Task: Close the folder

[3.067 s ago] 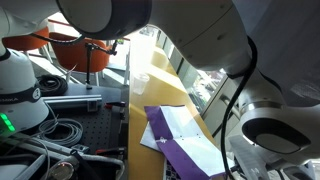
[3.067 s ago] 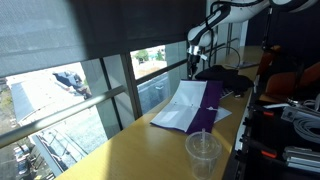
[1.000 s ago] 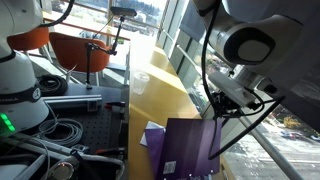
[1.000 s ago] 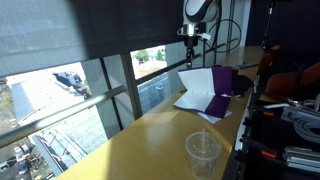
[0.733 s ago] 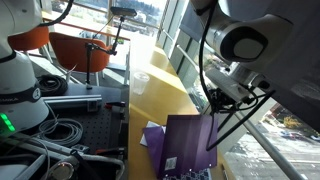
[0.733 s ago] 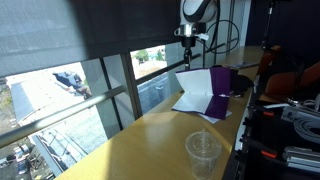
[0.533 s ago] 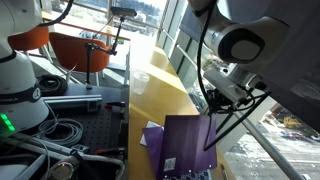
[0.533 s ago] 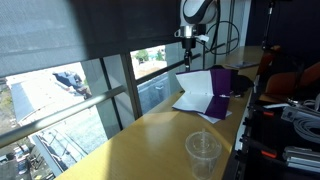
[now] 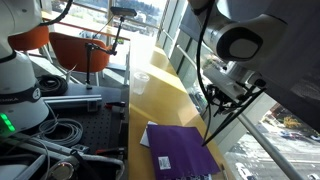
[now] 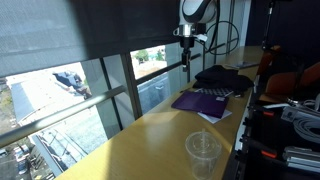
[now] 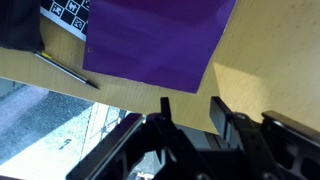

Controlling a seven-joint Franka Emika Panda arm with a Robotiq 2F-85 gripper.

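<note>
The purple folder lies flat and shut on the tan tabletop, its cover down over the pages. It also shows in an exterior view and at the top of the wrist view. My gripper is open and empty. It hangs above the table edge beside the folder, near the window, and touches nothing. In an exterior view the gripper is well above the folder's window-side edge.
A clear plastic cup stands on the tabletop. A dark cloth or bag lies just behind the folder. A thin dark pen lies by the folder's corner. Window glass runs along one table edge; cables and equipment are on the other side.
The purple cover stood upright half a second ago and has now dropped flat, shutting the folder. My gripper has moved up and to the side since the earlier pictures.
</note>
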